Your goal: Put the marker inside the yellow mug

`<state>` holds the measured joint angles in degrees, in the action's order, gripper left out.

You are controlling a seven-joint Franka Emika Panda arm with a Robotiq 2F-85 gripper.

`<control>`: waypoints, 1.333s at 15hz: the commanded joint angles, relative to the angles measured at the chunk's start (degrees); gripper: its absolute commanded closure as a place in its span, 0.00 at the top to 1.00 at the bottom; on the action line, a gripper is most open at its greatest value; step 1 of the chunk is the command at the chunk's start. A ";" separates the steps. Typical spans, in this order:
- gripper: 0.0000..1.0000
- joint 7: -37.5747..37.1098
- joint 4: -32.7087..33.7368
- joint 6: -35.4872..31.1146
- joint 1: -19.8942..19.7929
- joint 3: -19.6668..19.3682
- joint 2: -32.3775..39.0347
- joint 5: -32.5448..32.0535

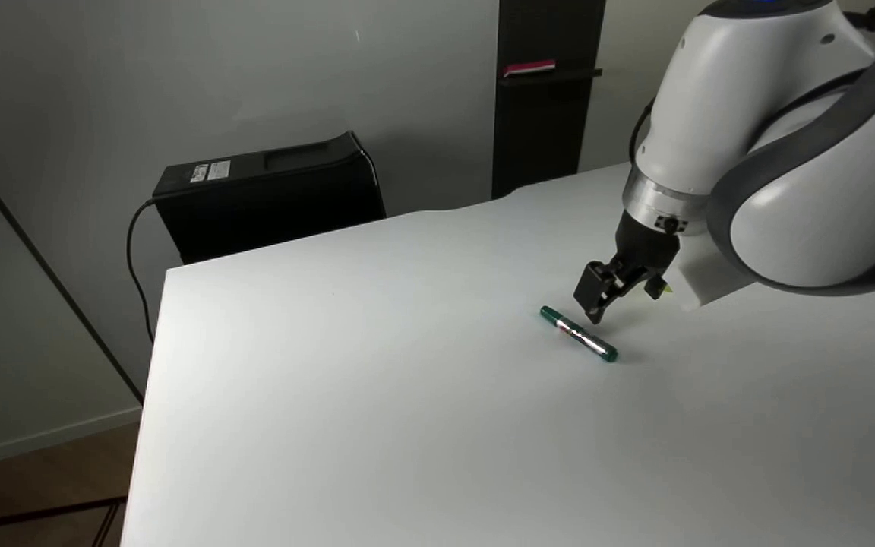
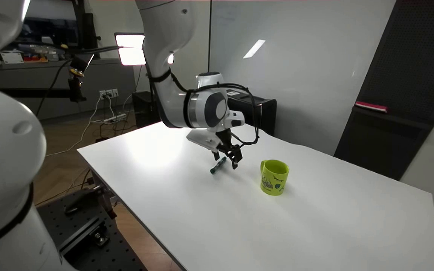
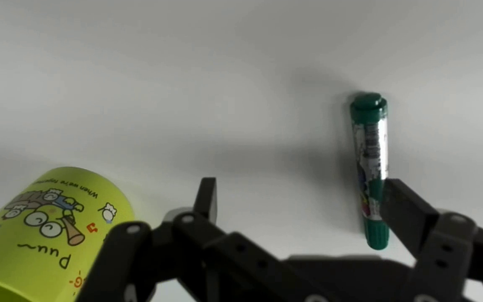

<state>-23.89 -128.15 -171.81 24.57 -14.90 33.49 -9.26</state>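
Note:
The marker [image 1: 579, 334] is green with a silver label and lies flat on the white table; it also shows in an exterior view [image 2: 218, 165] and in the wrist view [image 3: 370, 147]. The yellow mug [image 2: 274, 181] is yellow-green and upright, with a handle; its printed side fills the lower left of the wrist view [image 3: 53, 226]. In one exterior view it is nearly all hidden behind the arm. My gripper [image 3: 300, 184] is open and empty above the table, over the marker. In the wrist view the right finger overlaps the marker's capped end. The gripper also shows in both exterior views [image 1: 626, 304] [image 2: 225, 161].
The white table [image 1: 331, 380] holds the marker and mug. A black box-shaped device [image 1: 270, 190] stands behind the table's back edge. A wall with a dark panel [image 2: 401, 75] is behind. The arm's cable loop [image 2: 256, 124] hangs near the gripper.

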 commanded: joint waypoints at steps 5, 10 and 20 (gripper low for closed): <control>1.00 1.56 5.71 3.21 -0.77 0.96 4.40 2.99; 1.00 1.58 8.63 4.32 -0.72 0.96 7.10 3.04; 1.00 0.30 10.05 7.01 1.34 0.23 5.90 2.18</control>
<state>-23.23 -119.36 -166.59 25.31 -14.47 39.58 -7.43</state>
